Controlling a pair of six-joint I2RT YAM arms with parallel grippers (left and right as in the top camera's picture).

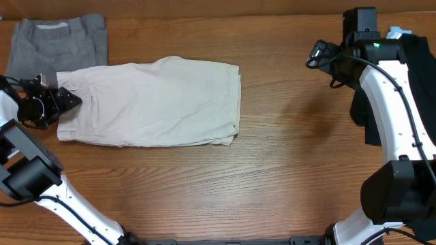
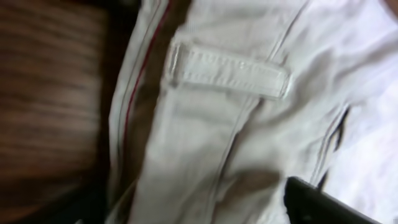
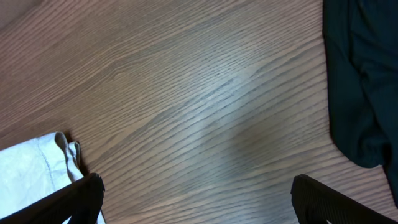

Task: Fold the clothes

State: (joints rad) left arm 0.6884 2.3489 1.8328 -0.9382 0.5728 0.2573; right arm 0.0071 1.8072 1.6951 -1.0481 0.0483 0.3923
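Left gripper [image 1: 71, 99] meets cream-beige cotton shorts [image 1: 157, 102]; I cannot tell its hold, cloth could slip. Right gripper [image 3: 200, 202] gapes empty.

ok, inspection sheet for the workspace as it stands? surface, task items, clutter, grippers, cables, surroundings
Surface: wooden table, bare grain showing mid-table.
Job's things: cream shorts lying flat, left of centre; grey shorts at the far-left corner, meeting the cream pair's edge; black garment with blue tag at the right edge.
Clutter: nothing seen.
Grippers: left gripper at the cream shorts' waistband end, open or shut unclear; right gripper open over bare wood.
Cables: black cable along the right arm, clear of the cloth.
Surroundings: nothing seen.
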